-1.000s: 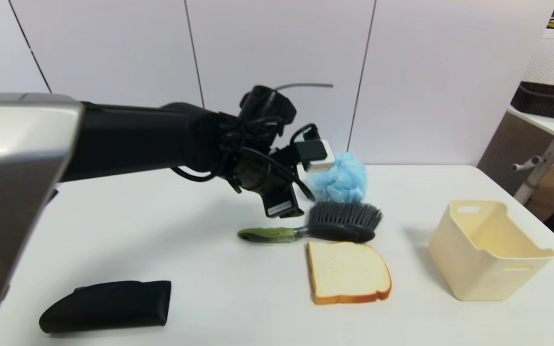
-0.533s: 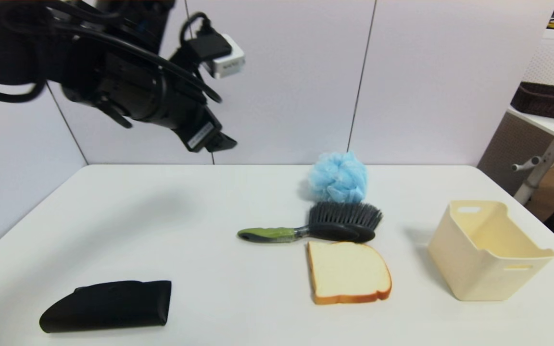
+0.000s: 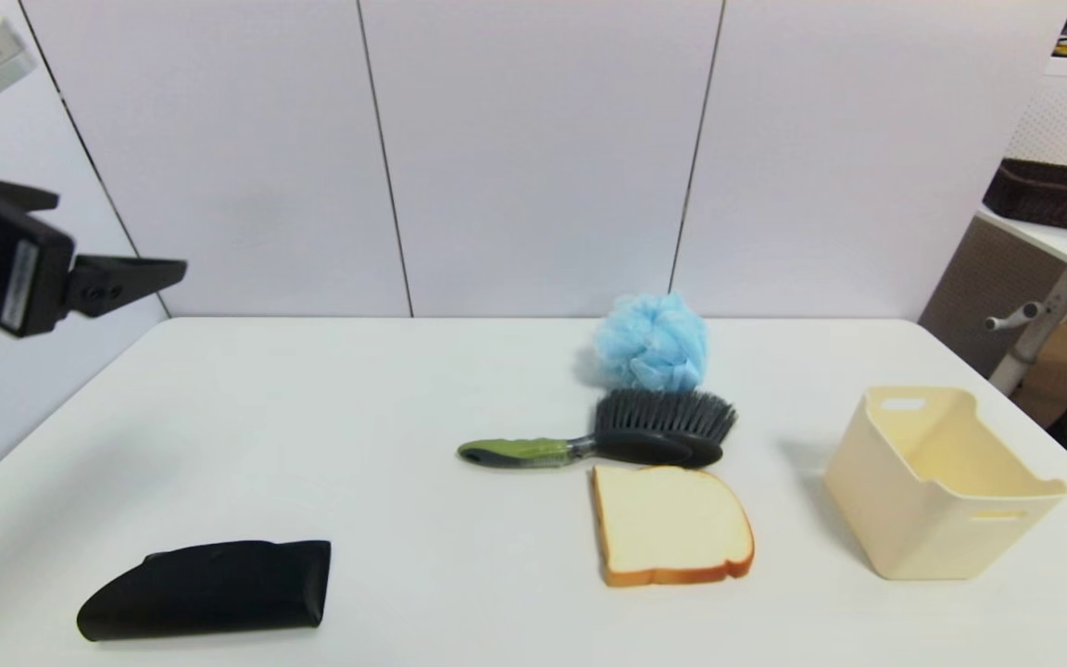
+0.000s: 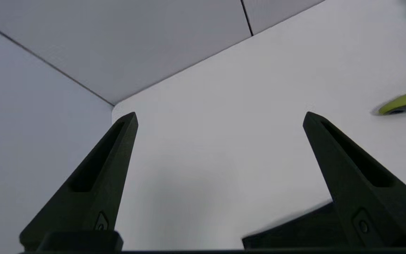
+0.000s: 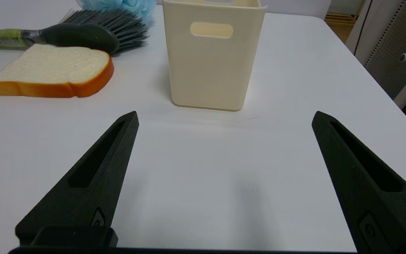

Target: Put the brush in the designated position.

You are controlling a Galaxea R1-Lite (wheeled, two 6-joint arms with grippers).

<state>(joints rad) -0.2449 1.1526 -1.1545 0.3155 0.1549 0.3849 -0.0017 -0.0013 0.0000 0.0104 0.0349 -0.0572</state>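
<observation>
The brush [image 3: 621,437] lies on the white tabletop [image 3: 357,417] between the blue pouf and the bread slice, its green-and-grey handle pointing left; its black head and bristles [image 5: 93,28] also show in the right wrist view. Only the green handle tip [image 4: 405,102] shows in the left wrist view. My left gripper [image 3: 154,273] hangs high at the far left, well away from the brush, open and empty [image 4: 220,116]. The right gripper [image 5: 224,118] is open and empty, low over the table in front of the cream bin; it is out of the head view.
A blue mesh pouf [image 3: 652,341] sits behind the brush and a bread slice [image 3: 670,524] in front of it. A cream plastic bin [image 3: 941,482] stands at the right. A black folded pouch [image 3: 209,588] lies at the front left.
The left arm has pulled away from above the brush, rising and swinging to the far left. The brush and the other things have not moved.
</observation>
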